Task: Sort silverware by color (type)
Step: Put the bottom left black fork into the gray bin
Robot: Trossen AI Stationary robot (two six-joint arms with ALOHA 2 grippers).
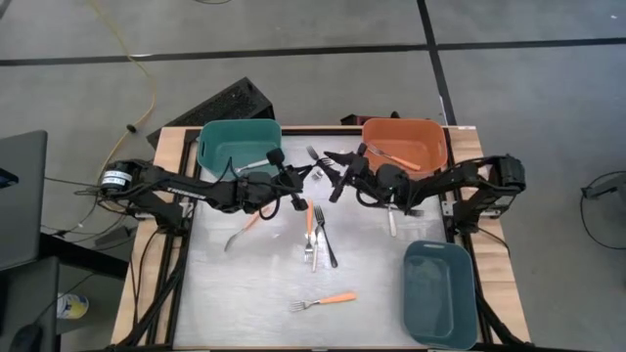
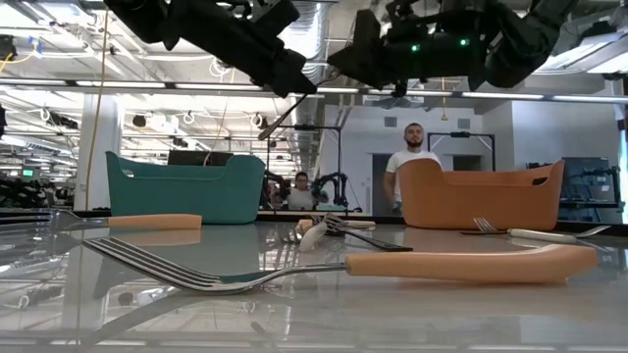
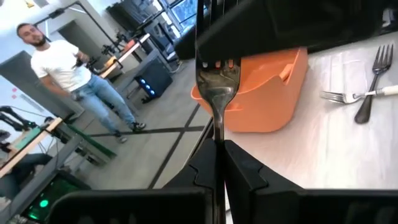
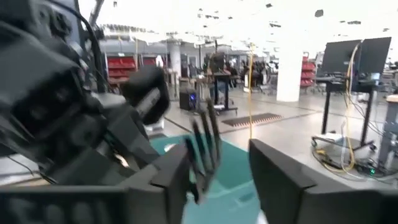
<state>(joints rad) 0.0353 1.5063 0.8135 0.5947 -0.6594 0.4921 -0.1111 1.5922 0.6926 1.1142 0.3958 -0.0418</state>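
1. Fork in the left gripper, pinched fast by the metal stem just below the tines; handle hidden, colour impossible to tell.
2. Hangs above the rear middle of the table, between the teal bin and the orange bin.
3. Faces the right gripper head-on there, fingers partly open with the silver tines inside the gap; touching or not, cannot tell.
4. Elsewhere on the table:
   - orange-handled fork alone near the front edge, large across the low view;
   - second orange fork and black-handled fork side by side in the middle;
   - third orange fork under the left arm;
   - white-handled fork under the right arm.
5. In the orange bin, one more orange piece; in the teal bin, a pale-handled piece.
6. At the front right corner, blue-grey bin.
7. Beyond the table, person in a white T-shirt standing in the room.
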